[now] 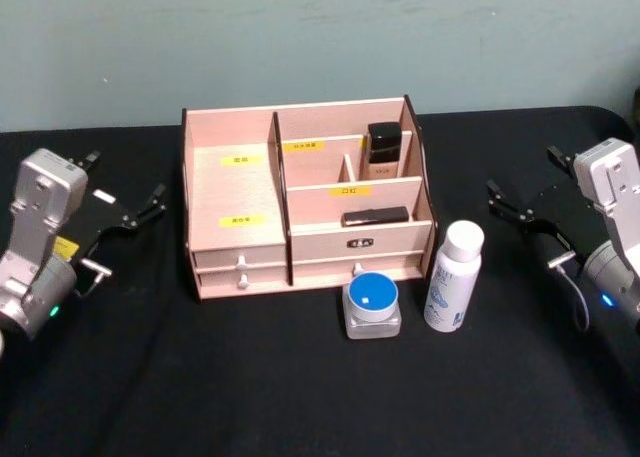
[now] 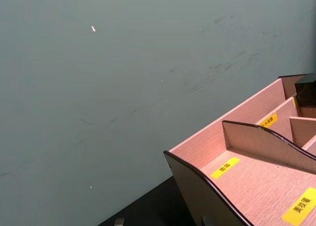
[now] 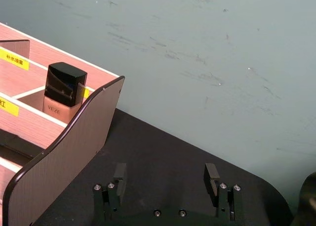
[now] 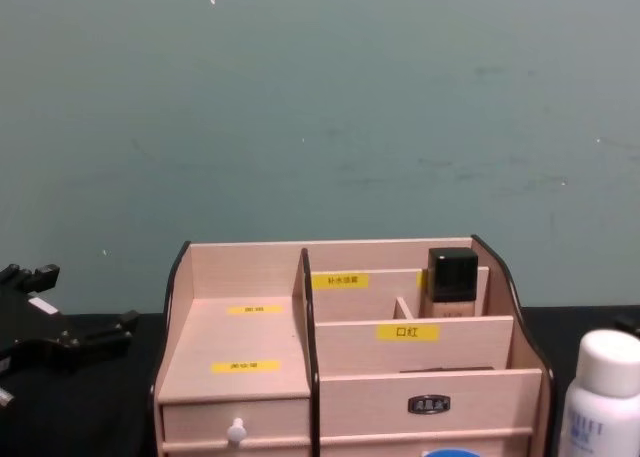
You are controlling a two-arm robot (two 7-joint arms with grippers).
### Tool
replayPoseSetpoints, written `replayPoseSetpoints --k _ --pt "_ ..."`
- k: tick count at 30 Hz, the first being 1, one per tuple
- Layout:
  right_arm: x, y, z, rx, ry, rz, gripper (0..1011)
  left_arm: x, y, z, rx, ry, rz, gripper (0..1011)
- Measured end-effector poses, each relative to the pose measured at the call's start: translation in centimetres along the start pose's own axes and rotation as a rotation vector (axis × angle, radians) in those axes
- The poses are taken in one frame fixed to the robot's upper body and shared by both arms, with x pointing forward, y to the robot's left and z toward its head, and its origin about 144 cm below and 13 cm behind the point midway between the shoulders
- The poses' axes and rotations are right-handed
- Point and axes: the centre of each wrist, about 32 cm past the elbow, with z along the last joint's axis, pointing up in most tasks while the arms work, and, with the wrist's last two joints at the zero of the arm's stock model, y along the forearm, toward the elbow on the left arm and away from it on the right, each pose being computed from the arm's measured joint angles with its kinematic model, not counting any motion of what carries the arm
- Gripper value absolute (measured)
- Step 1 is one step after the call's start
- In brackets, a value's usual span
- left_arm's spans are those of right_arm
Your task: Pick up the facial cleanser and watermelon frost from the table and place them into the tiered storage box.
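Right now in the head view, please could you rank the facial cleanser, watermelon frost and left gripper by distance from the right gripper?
1. facial cleanser, nearest the right gripper.
2. watermelon frost, left of it.
3. left gripper, far left.

Head high, chest low — both face box [image 1: 235, 192]

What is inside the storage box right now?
Inside the box: a beige bottle with a black cap in the rear right compartment and a dark flat item in the tier before it. The drawers are shut, so their contents are hidden.
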Motion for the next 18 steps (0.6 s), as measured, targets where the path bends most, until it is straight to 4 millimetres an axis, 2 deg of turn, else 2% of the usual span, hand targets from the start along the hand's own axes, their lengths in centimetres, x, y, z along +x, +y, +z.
replayPoseSetpoints --k 18 --pt "0.0 0.0 0.0 0.0 0.0 0.0 1002 0.0 0.0 0.0 0.0 0.0 0.0 1010"
